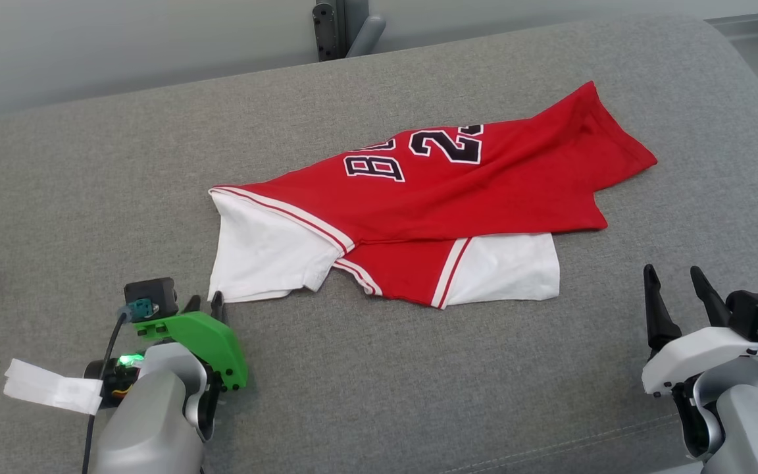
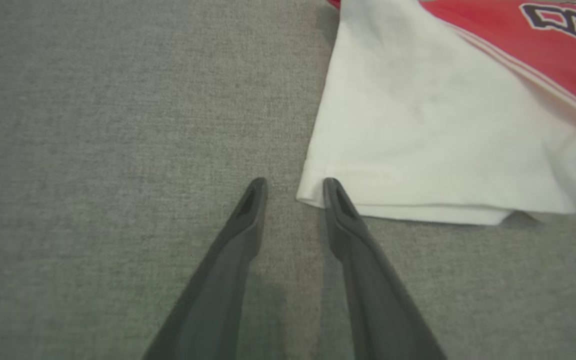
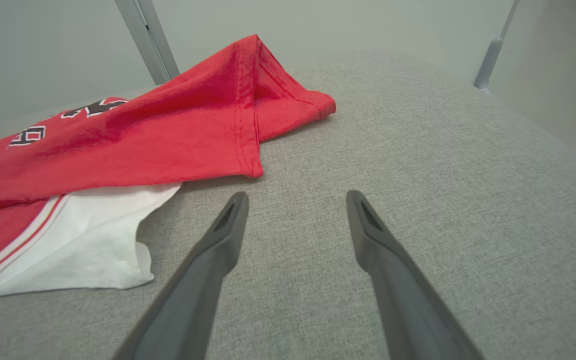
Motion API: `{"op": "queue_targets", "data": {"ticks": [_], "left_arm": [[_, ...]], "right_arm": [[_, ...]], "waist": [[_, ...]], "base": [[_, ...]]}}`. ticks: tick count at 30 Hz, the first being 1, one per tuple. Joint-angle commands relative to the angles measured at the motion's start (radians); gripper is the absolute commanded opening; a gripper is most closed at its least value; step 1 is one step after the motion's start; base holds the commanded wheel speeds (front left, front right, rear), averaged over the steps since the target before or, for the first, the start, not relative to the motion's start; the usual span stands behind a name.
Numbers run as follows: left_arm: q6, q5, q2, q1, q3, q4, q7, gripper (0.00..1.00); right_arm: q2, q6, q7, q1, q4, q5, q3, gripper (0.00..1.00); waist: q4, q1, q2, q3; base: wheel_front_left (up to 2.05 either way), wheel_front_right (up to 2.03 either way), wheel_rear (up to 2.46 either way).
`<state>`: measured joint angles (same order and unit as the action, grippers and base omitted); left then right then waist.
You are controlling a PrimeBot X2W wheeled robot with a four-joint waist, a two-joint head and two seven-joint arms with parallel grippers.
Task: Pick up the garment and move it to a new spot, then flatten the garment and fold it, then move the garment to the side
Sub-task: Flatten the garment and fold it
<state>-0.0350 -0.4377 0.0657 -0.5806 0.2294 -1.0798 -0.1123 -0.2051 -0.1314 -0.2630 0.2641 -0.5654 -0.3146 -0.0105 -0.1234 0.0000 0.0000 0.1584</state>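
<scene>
A red and white garment (image 1: pixel 451 197) is seen lying crumpled and partly folded over itself at the centre of the head view, on a grey fabric-covered worktop (image 1: pixel 418 368). Black-and-white lettering and numerals are shown on its red upper layer, while two white sleeves are spread along its lower edge.

At the lower left of the head view, the left gripper (image 1: pixel 206 303) is positioned at the bottom left corner of the left-hand white sleeve. In the left wrist view the left gripper (image 2: pixel 294 185) is shown with its fingers (image 2: pixel 348 225) parted by a narrow gap. The corner of the garment (image 2: pixel 443 125) hem is seen lying in that gap, against the right-hand fingertip, and nothing is clamped.

At the lower right of the head view, the right gripper (image 1: pixel 672 273) is held apart from the cloth, to the right of the other white sleeve. In the right wrist view the right gripper (image 3: pixel 296 197) is shown spread wider and empty over bare worktop (image 3: pixel 418 150), with the garment (image 3: pixel 143 140) at the left of the frame.
</scene>
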Motion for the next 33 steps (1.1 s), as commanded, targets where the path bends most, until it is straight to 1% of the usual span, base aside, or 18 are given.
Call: {"op": "queue_targets", "data": {"ticks": [1,4,7,10,11,15,20,26,33], "left_arm": [[-0.009,0.003,-0.001,0.003,0.01,-0.017,0.013,0.0],[-0.034,0.01,-0.002,-0.001,0.031,-0.031,0.025,0.0],[-0.049,0.003,-0.005,0.003,0.041,-0.036,0.009,0.0],[-0.057,0.002,-0.006,0.016,0.047,-0.025,-0.03,0.0],[-0.058,0.004,-0.001,0.024,0.047,-0.012,-0.065,0.0],[-0.057,-0.002,0.009,0.04,0.041,0.028,-0.112,0.0],[-0.06,-0.013,0.017,0.058,0.032,0.105,-0.136,0.0],[-0.05,-0.016,0.026,0.071,0.022,0.206,-0.144,0.0],[-0.034,-0.01,0.041,0.075,0.029,0.278,-0.14,0.0]], "right_arm": [[-0.001,0.001,-0.005,-0.006,-0.001,0.0,0.001,1.0],[-0.004,0.001,-0.005,-0.004,-0.007,0.0,0.005,1.0],[-0.008,0.001,-0.005,0.0,-0.013,-0.005,0.006,1.0],[-0.012,0.001,-0.005,0.007,-0.03,-0.013,0.012,1.0],[-0.013,0.001,-0.005,0.022,-0.049,-0.024,0.019,1.0],[-0.019,0.001,-0.005,0.064,-0.116,-0.063,0.044,1.0],[-0.038,0.001,-0.005,0.148,-0.216,-0.106,0.099,1.0],[-0.053,0.001,-0.005,0.254,-0.312,-0.171,0.154,1.0],[-0.043,0.001,-0.005,0.353,-0.41,-0.233,0.192,1.0]], "waist": [[-0.001,0.0,0.0,0.0],[-0.003,0.0,0.0,-0.001],[-0.004,0.0,0.0,-0.002],[0.0,0.0,0.0,-0.006],[0.004,0.0,0.0,-0.009],[0.019,0.0,0.0,-0.008],[0.043,0.0,0.0,0.01],[0.066,0.0,0.0,0.05],[0.079,0.0,0.0,0.088]], "base": [[0.0,0.0,0.0],[0.0,0.0,0.0],[0.0,0.0,0.0],[0.0,0.0,0.0],[0.0,0.0,0.0],[0.0,0.0,0.0],[0.0,0.0,0.0],[0.0,0.0,0.0],[0.0,0.0,0.0]]}}
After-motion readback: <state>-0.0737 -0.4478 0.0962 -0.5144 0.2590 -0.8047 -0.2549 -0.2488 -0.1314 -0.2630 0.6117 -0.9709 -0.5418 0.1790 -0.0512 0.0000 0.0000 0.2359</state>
